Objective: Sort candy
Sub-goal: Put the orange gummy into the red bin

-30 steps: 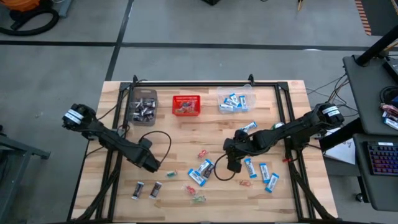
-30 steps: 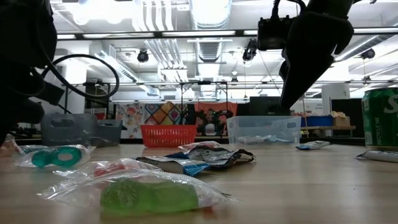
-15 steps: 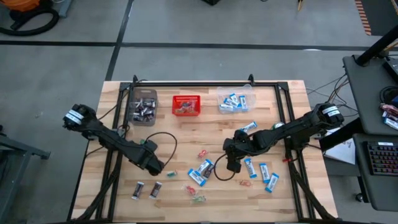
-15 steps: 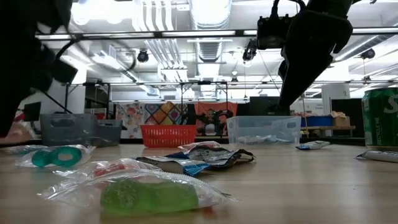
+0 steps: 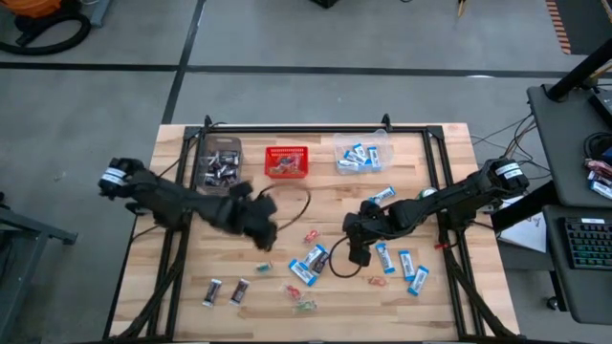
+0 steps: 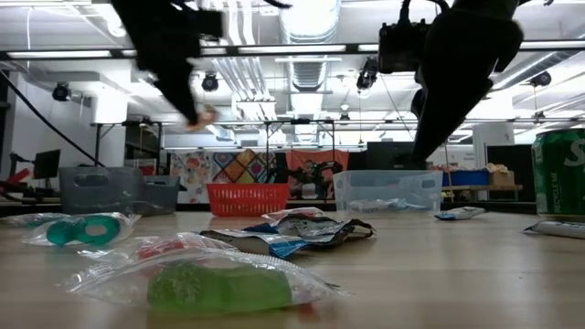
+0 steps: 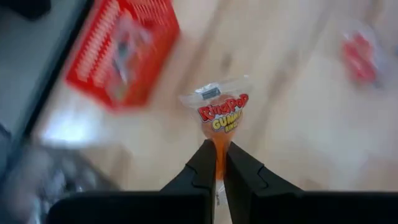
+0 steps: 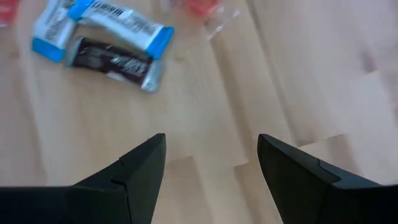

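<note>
Jaws of the left gripper pinch a clear-wrapped orange gummy ring candy aloft at frame centre, presumably bound for the red mesh basket, while the right gripper waits spread above loose packets.

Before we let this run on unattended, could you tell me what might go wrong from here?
1. The left hand pinches only the lower edge of the Ring Pop gummy packet; it could slip out on the way to the red basket.
2. The right hand waits open, low over the table near a dark bar and a blue-and-white packet; a sideways move might scatter them.
</note>
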Motion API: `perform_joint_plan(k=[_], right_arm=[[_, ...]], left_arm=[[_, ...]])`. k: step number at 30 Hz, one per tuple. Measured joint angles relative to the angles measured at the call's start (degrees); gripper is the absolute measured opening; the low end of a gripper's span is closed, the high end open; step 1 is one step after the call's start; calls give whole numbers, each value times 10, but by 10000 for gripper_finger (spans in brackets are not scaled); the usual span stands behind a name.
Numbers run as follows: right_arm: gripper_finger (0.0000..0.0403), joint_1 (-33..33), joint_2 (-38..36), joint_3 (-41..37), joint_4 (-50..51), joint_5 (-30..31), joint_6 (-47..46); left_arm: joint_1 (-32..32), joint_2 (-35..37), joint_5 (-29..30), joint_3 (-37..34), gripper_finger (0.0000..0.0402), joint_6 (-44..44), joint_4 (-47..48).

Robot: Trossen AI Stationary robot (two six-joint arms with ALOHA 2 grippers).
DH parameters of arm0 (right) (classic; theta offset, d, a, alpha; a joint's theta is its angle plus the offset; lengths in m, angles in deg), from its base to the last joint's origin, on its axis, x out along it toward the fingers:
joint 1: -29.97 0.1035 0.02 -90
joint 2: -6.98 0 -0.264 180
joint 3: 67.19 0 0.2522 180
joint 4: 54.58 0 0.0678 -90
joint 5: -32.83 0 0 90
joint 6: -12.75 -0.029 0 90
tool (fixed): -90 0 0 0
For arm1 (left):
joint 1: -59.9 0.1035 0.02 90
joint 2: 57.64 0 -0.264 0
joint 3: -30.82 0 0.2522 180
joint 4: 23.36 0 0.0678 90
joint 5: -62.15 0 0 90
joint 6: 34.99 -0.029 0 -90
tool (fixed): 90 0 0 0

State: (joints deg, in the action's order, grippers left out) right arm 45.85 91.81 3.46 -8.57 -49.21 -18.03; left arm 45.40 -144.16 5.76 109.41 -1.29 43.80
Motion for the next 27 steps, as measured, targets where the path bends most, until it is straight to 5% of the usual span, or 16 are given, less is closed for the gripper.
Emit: perform_joint_plan(k=[9,17,27], right_arm=[[244,6,0,0,-3,-63,1],[244,7,-1,0,-34,-65,-16],[244,7,-1,0,-43,-64,-24]], left_arm=[[263,-4,-103,-61,0,-327,-292],[440,-58,-197,-71,0,-295,-372],[455,-116,-197,-65,17,-294,-351]])
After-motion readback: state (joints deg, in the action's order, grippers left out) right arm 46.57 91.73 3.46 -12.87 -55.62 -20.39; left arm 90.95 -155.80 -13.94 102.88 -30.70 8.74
